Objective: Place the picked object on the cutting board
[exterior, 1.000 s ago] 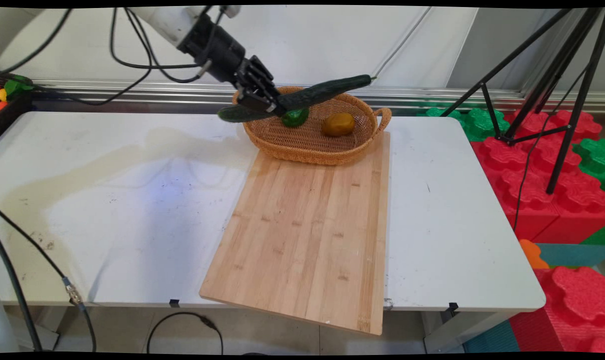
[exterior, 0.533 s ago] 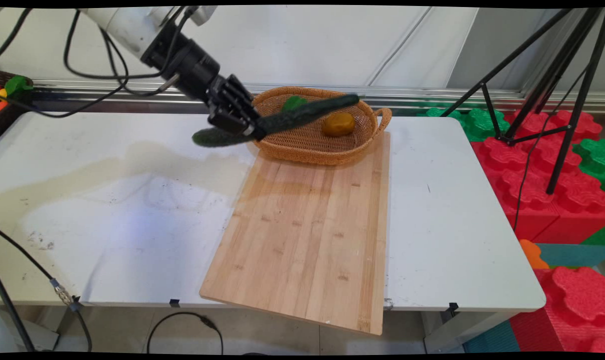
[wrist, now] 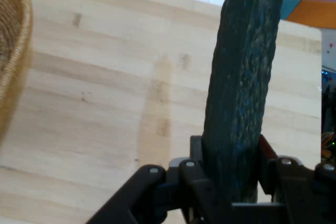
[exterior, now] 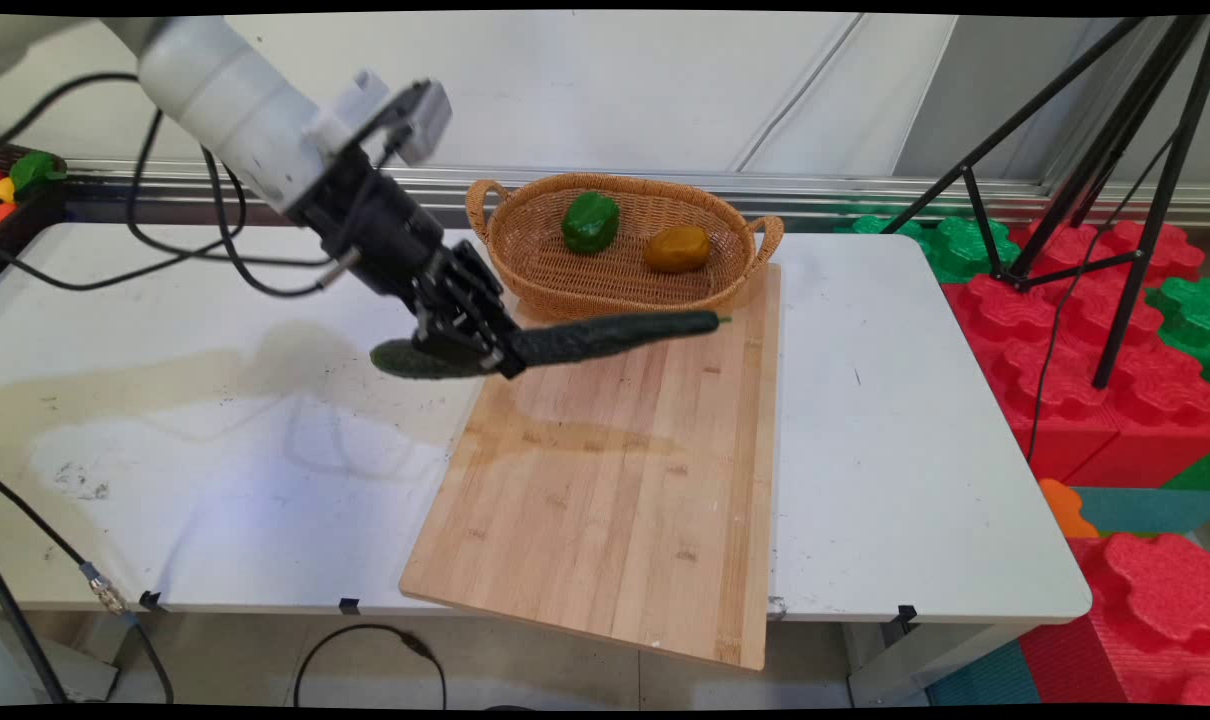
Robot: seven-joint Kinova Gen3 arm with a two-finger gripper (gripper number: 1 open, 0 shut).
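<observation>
Counting one cucumber [exterior: 605, 337], one cutting board [exterior: 615, 480], one basket [exterior: 620, 285] holding one green pepper [exterior: 590, 221] and one yellowish vegetable [exterior: 676, 248]. Gripper [exterior: 475, 350] clamping the cucumber somewhat off its middle, holding it roughly level in the air above the board's far end, just in front of the basket.

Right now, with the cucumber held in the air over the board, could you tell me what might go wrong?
1. The gripper clamps the cucumber somewhat off its middle, so the long free part overhangs; it could pivot or slip in the grip.
2. The cucumber's far tip passes close beside the basket; a swing might knock it.
3. The cutting board juts past the table edge, so a hard drop there could tip it.
</observation>
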